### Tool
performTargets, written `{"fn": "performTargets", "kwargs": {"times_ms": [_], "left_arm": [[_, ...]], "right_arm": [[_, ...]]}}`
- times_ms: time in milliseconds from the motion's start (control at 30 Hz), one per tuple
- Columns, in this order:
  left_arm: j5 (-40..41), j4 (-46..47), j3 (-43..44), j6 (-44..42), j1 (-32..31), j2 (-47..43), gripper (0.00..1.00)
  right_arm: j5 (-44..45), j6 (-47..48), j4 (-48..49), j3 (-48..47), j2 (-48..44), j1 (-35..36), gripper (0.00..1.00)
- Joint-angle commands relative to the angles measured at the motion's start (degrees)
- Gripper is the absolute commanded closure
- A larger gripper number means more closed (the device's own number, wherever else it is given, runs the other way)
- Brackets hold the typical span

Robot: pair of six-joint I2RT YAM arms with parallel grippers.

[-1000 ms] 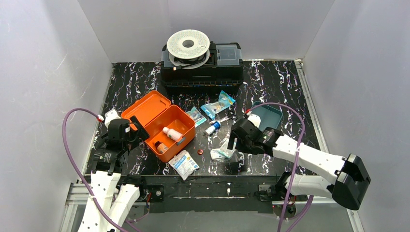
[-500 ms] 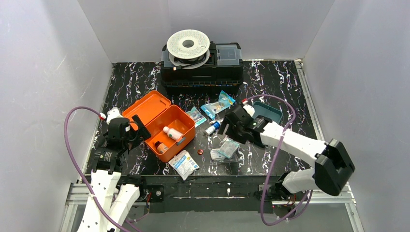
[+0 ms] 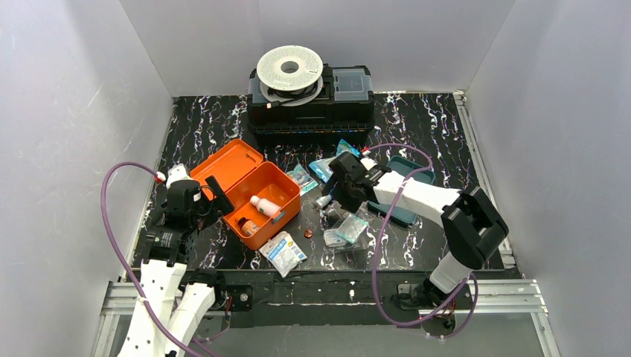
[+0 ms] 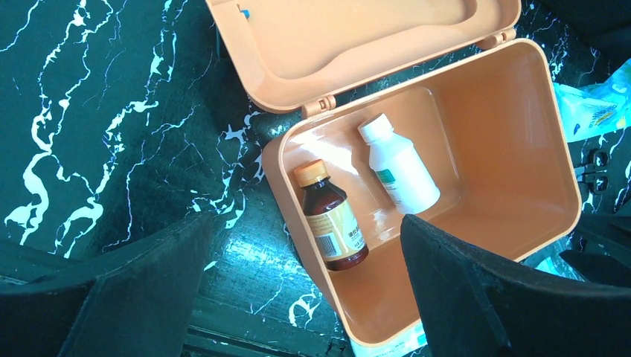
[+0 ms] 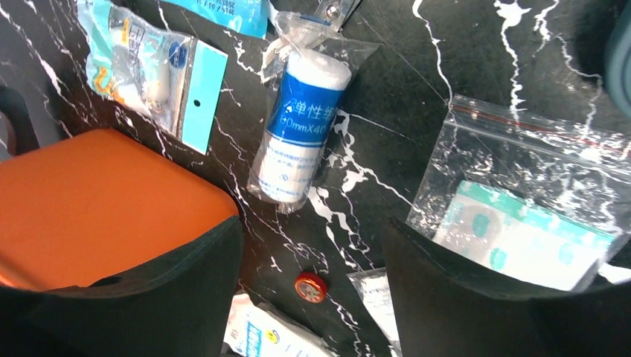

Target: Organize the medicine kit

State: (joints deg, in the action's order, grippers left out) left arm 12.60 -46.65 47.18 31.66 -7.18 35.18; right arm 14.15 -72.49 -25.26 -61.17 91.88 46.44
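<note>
A: Where's the medicine kit (image 3: 253, 195) in all this?

B: At the left of the table, lid thrown back. A white bottle (image 4: 398, 167) and a brown bottle (image 4: 331, 219) lie side by side in it, and the right half is bare. Its teal tray (image 3: 418, 173) is out on the right, partly under the right arm.

A: And the grippers?

B: The left gripper (image 3: 210, 195) hangs over the box, jaws spread wide, holding nothing. The right gripper (image 5: 312, 230) is also parted and empty. It sits low over the loose items, with the bandage roll (image 5: 301, 134) just ahead of its fingers, not between them.

A: So the roll's next?

B: I'd guess so. To do it well, it should move forward until the fingers sit either side of the roll across its narrow width, then close on the firm body of the roll. The clear wrapper looks slack and would likely slip.

A: Anything in the way?

B: The carded packet (image 5: 160, 71) lies just beside the roll, and the kit's orange corner is near the left finger — either one could catch. The zip bag of plasters (image 5: 521, 223) is on the other side. I'd lift straight up, then set the roll down in the bare half of the box, away from the left arm.
</note>
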Motion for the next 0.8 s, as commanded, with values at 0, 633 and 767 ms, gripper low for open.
{"fn": "performTargets", "kwargs": {"times_ms": [0,633,767], "left_arm": [[-0.5,0.4,-0.8,-0.8,0.4,0.3,0.02],[-0.6,0.5,-0.8,-1.0,0.4,0.5,0.02],[-0.6,0.5,-0.8,-1.0,0.5,0.6,0.02]], "right_arm": [[0.5,-4.1,1.4,-3.9,2.9,-0.6,0.26],[1.2,-6.9,0.8,-8.9,11.5,-2.2,0.37],[1.5,-6.5,0.0,-10.4,12.9,-2.2,0.41]]}}
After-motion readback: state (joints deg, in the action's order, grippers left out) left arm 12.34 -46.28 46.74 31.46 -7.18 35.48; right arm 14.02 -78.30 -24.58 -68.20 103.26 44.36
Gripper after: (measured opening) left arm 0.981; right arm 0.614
